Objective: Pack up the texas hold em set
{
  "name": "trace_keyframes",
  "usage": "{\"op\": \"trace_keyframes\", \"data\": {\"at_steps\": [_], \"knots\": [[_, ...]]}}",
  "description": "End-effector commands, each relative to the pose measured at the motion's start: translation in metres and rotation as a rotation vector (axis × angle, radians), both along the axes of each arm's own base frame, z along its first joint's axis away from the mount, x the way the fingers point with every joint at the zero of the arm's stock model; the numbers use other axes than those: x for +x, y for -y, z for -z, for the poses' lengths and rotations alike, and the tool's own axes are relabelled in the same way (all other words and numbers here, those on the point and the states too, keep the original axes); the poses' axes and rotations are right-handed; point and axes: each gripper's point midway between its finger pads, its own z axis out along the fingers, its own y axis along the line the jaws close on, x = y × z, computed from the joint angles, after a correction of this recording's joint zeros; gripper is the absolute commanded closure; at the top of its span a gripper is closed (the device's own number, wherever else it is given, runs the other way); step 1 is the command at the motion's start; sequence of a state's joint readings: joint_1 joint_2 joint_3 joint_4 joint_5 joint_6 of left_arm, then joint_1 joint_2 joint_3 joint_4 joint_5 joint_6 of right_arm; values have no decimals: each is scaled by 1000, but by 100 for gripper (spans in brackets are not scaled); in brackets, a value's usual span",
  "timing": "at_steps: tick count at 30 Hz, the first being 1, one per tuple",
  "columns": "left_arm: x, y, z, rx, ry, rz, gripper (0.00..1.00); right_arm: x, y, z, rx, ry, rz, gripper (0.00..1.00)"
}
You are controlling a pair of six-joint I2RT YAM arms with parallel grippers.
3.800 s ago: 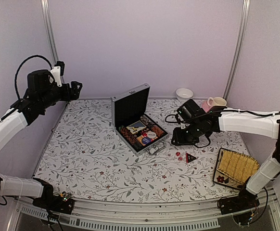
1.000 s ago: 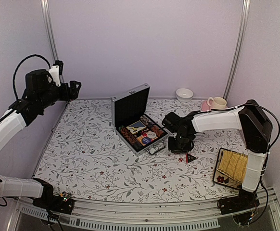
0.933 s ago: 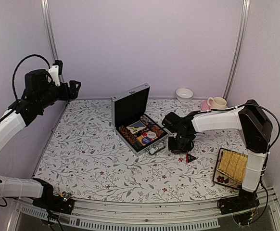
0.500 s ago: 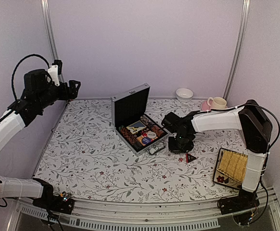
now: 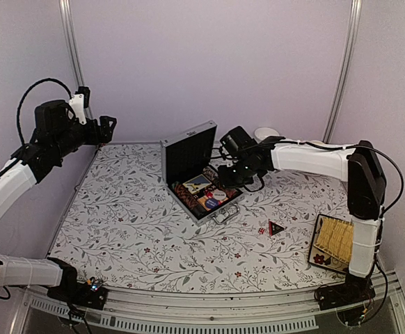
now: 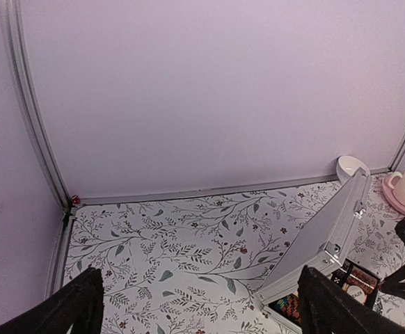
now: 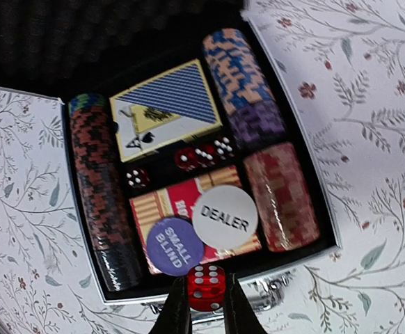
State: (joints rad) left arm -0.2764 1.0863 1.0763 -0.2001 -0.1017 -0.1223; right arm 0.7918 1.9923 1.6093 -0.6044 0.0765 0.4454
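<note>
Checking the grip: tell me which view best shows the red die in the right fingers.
Right wrist: the red die is close-up, pinched between the right fingers. Top external and left wrist are too far to show it.

A robot test cell in a laboratory was indicated. A table [image 5: 140, 229] covered in leaf-printed cloth was enclosed on the left, right and far sides by plain lilac panels [image 5: 209, 62] held between aluminium posts [image 5: 69, 42]. A white-sleeved left arm [image 5: 1, 191] and right arm [image 5: 314, 156], with an exposed cable [image 5: 41, 82], were mounted on a metal rail [image 5: 209, 313] along the near edge.
</note>
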Motion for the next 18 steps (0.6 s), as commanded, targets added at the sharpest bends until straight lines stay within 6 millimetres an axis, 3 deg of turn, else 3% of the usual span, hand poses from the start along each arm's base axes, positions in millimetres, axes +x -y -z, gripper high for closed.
{"op": "trace_keyframes", "data": {"at_steps": [1,7,18], "knots": [[-2,-6,-7,12,22,-15,3,15,-36,9,5,44,-169,93],[0,-6,-4,15,15,-18,3,28,-57,17,2,67,-245,93],[2,-4,-1,16,4,-9,3,38,-70,38,-18,72,-295,92]]}}
